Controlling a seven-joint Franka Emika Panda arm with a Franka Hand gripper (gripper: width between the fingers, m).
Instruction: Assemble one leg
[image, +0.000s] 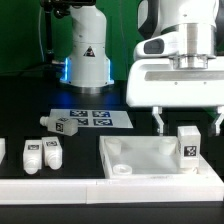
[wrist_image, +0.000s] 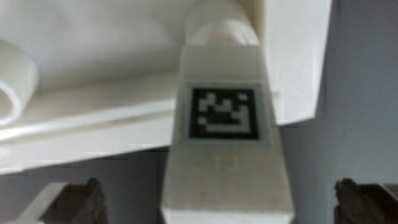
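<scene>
Standing upright on white panel, leg sits toward 4 o'clock of exterior view. Leg is stubby white block with black-and-white square tag on camera-facing side. Wrist view: leg narrows toward far end, tag mid-face, pale panel behind. Tool hangs right over leg, fingers spread wide, one each side, clear of it. Spare blocks, white and tagged, lie on black worktop toward 8 o'clock. Marker board near centre.
</scene>
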